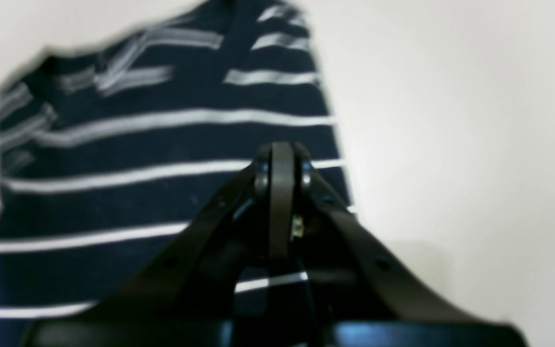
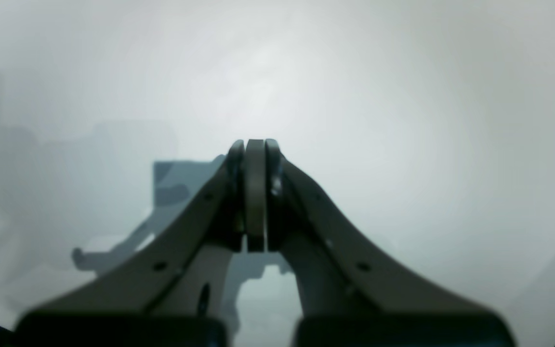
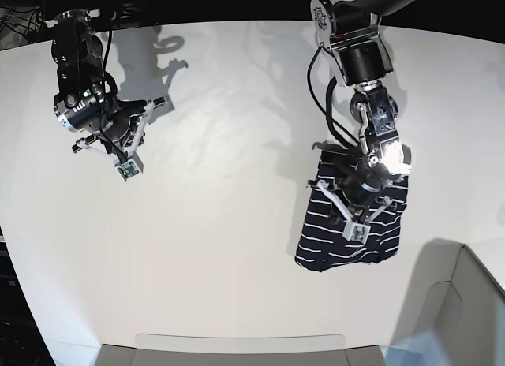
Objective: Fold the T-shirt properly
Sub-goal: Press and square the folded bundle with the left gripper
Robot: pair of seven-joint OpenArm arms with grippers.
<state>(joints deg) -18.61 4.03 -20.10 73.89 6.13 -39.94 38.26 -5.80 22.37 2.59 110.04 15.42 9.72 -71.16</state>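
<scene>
Robotics lab | wide bare white counter lit from above, far edge bounded by darkness | cable bundles seen past the far left corner | two black camera-fitted arms mounted at the far edge | grey bin set at the near right corner

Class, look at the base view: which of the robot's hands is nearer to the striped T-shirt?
The left hand: it is directly over the T-shirt. The right hand is far across the table, well away from it.

One T-shirt – two end effectors – left, right
</scene>
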